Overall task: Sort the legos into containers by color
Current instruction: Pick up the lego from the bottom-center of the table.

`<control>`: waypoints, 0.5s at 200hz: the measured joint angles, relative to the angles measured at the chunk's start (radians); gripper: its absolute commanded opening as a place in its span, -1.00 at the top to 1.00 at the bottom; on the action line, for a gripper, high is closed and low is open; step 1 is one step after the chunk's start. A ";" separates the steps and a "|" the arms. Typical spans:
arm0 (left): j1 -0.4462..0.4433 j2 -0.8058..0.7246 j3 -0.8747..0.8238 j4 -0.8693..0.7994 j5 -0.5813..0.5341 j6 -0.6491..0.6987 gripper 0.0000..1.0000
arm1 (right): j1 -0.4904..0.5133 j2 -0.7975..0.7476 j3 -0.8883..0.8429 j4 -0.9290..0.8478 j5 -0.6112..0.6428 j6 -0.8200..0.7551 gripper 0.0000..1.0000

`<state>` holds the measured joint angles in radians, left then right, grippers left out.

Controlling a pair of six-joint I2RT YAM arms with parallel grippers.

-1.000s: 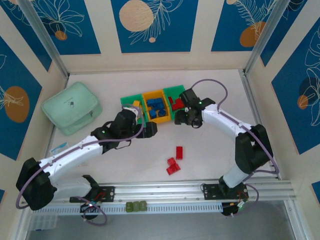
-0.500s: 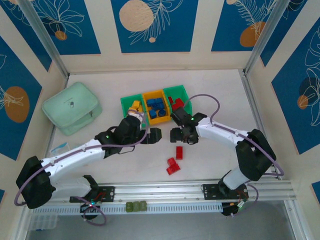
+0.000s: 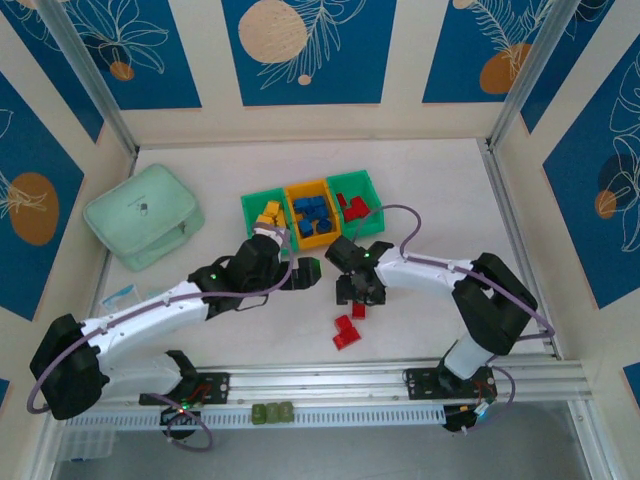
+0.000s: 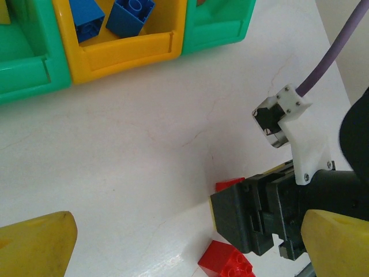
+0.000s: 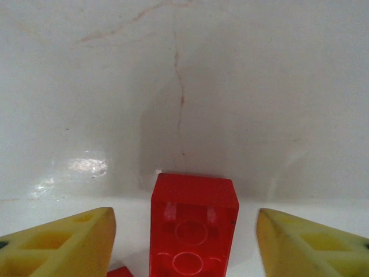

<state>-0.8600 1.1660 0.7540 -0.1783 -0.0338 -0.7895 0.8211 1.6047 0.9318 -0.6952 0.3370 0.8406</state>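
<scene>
Figure, overhead view: I am looking down on the table [image 3: 220, 160]. The right tool [image 3: 357, 292] is standing released over a red brick [image 3: 358, 310] that is lying on the table in front of the bins. In the right wrist view its yellow fingers [image 5: 63, 248] are flanking that brick, with a gap showing on each side. The left tool [image 3: 303, 268] is hovering released and empty just to the left, near the orange-yellow bin [image 3: 312, 242]. Two more red bricks [image 3: 345, 333] are lying side by side nearer the arm bases. Blue bricks [image 3: 312, 212] are sitting in the orange-yellow bin, yellow bricks [image 3: 268, 212] in the left green bin [image 3: 248, 205], and red pieces [image 3: 352, 207] in the right green bin [image 3: 352, 176]. A mint-green pouch [image 3: 145, 215] is resting well apart at the left.
</scene>
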 measured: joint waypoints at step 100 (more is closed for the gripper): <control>0.000 0.007 0.000 0.000 -0.001 0.001 -0.99 | 0.000 0.023 -0.009 0.026 0.000 0.001 0.30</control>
<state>-0.8600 1.1728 0.7540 -0.1783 -0.0345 -0.7887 0.8207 1.6272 0.9226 -0.6697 0.3370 0.8417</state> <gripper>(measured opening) 0.993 0.367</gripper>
